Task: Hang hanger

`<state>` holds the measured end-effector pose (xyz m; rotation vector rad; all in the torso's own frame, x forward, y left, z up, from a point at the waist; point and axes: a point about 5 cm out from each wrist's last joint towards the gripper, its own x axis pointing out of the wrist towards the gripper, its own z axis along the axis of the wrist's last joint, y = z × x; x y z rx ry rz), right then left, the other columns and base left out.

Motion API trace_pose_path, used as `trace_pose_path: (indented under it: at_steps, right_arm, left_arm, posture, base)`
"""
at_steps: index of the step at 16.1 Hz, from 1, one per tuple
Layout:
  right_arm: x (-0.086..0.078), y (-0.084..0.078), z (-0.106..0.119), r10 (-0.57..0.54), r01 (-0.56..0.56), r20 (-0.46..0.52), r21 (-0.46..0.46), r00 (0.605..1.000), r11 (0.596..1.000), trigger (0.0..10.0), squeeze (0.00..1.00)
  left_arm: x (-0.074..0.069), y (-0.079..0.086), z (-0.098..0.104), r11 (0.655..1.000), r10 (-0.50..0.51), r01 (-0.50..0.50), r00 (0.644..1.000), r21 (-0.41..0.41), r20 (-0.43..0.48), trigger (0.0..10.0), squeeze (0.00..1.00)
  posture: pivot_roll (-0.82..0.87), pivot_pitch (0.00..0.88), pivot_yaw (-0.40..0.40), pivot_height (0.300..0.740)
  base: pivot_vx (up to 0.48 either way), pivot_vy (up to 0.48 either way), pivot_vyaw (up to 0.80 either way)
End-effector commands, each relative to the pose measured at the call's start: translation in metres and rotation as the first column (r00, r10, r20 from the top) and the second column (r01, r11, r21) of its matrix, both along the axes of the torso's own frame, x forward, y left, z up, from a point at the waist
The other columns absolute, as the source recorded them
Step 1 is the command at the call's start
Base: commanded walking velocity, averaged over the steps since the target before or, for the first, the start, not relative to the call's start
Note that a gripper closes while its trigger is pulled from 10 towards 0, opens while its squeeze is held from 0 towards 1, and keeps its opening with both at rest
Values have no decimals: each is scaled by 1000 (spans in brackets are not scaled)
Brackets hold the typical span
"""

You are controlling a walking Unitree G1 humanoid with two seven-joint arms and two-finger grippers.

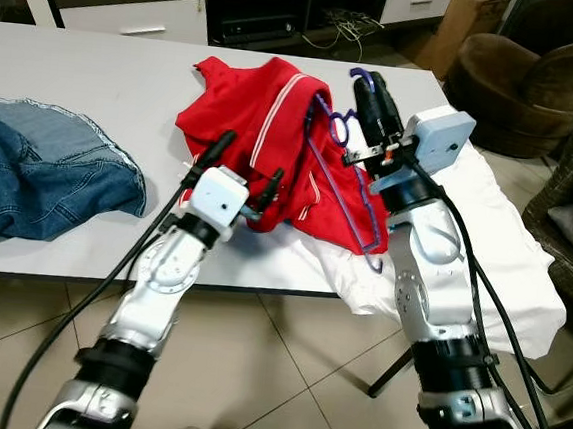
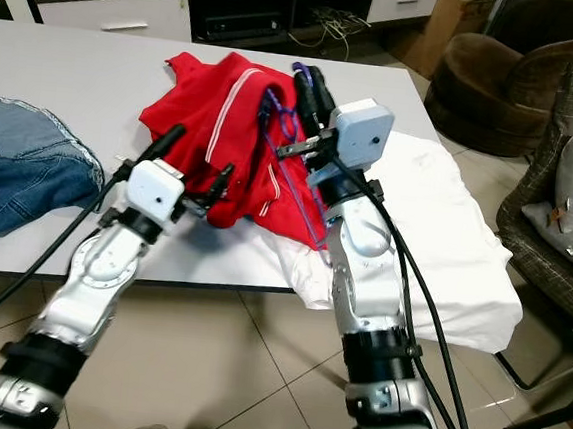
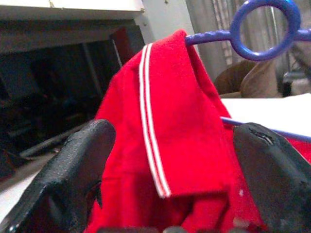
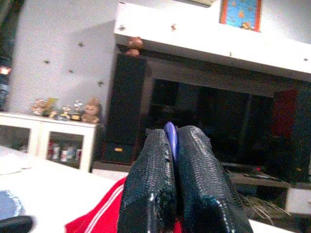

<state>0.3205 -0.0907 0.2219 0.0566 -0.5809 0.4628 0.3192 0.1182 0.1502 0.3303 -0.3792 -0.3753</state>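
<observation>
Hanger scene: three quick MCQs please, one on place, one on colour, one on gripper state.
1. The jeans lie on the table:
A robot's left
B robot's right
C under the red shirt

2. The hanger is:
A white
B blue-purple
C green

3. The right gripper is:
A wide open
B shut on the hanger
C gripping the white cloth

Key: 1 A, they sit at the left edge, apart from the red shirt. 2 B, seen against the red. 3 B, the hanger is pinched between its fingers; white cloth lies below.

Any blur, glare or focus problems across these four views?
Both eye views sharp and evenly lit, mild wide-angle bending; left wrist view focuses the red shirt, its tool fingers soft; right wrist view grainy, background hazy, tool pinching the blue hanger.
</observation>
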Motion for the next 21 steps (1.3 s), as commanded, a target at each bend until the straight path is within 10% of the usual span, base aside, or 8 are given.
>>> trace_pose_path:
  at_steps: [1,5,21]
  right_arm:
    - [-5,2,5,26,-26,22,-3,999,1000,10000,0]
    - [-14,3,-1,46,-45,15,-62,999,997,10000,0]
    - [-29,14,3,137,-133,22,-115,990,984,10000,0]
  left_arm:
    - [3,-5,4,999,-31,31,1000,-19,2,10000,0]
    - [-2,-27,-2,980,-185,180,981,-83,-57,10000,0]
    - [24,-25,3,995,-75,64,987,-80,-141,10000,0]
  posture:
    - [87,7,-25,740]
    - [72,11,-20,740]
    - [76,17,-12,740]
  base:
    - [0,0,0]
    - [0,0,0]
    - [0,0,0]
